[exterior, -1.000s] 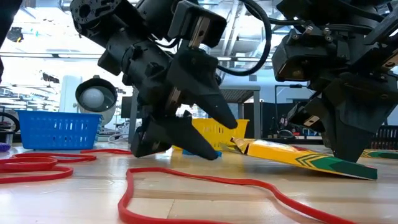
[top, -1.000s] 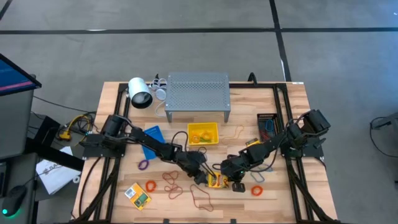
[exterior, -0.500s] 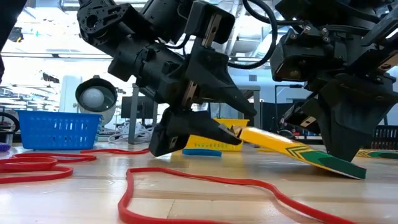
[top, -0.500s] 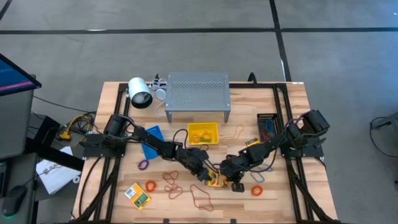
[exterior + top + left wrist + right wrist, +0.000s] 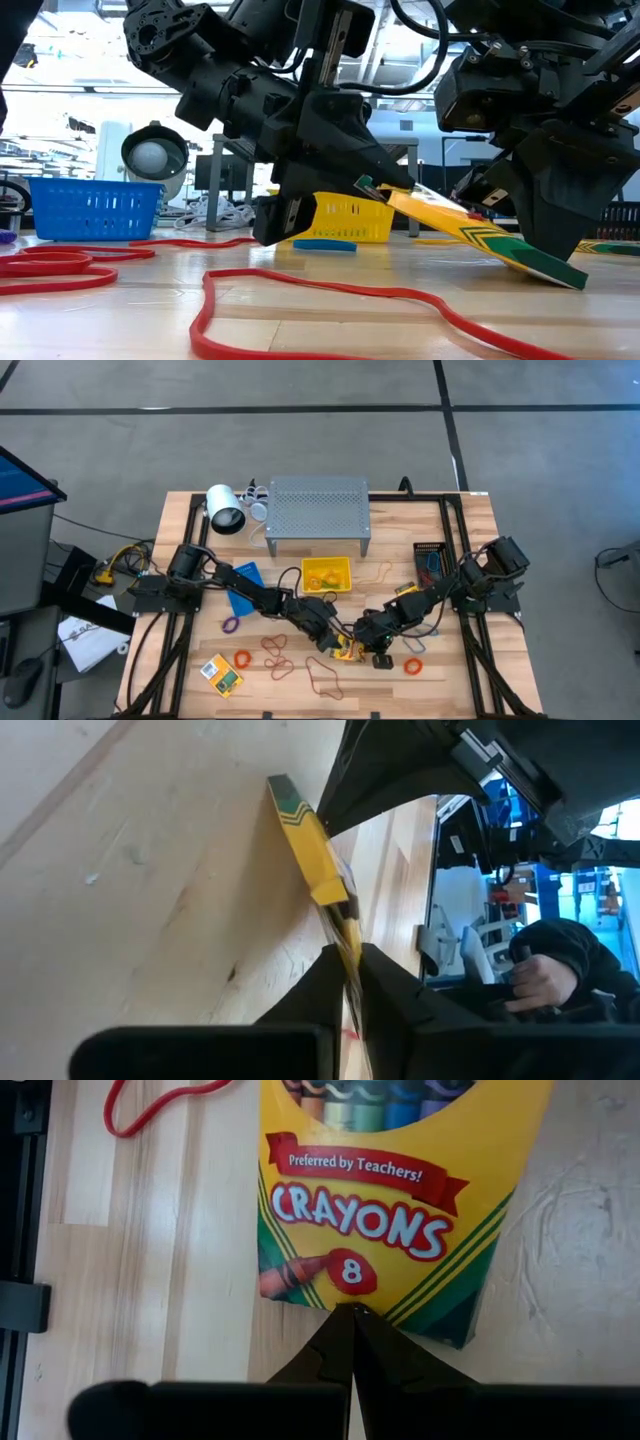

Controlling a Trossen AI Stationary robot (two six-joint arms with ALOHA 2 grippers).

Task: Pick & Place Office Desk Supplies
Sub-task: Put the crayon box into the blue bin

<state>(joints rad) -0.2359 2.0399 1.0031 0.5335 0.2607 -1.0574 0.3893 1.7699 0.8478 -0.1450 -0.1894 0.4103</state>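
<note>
While both arms reach to the middle of the table, the left gripper (image 5: pixel 330 185) pinches one end of a crayon box (image 5: pixel 470 238) between its nearly closed fingers. That end is lifted up, and the other end rests on the wood under the right gripper (image 5: pixel 545 235), so the box leans like a little ramp. In the right wrist view, the right gripper's two fingers are pressed together at the edge of the box (image 5: pixel 385 1200), which reads "CRAYONS". It looks like the right one holds the box steady so the left one can get a good grip.

From above, the box (image 5: pixel 346 651) sits near the front middle of the wooden table (image 5: pixel 455 560), between the two grippers. A yellow and white pack lies well apart at the front left corner. Rubber bands lie loose around it: a red band (image 5: pixel 330 293) close to the low camera, an orange band (image 5: pixel 413 666) near the right arm and a purple band (image 5: pixel 230 625) by the left arm.

Farther back stand a yellow bin (image 5: pixel 327 574), a blue bin (image 5: pixel 95 208) and a grey metal shelf (image 5: pixel 318 513). A white round lamp-like thing (image 5: pixel 225 510) sits beside the shelf.

Beyond the table, the left wrist view shows a person's hand (image 5: pixel 535 978) and a dark sleeve. The floor is grey with dark lines.
</note>
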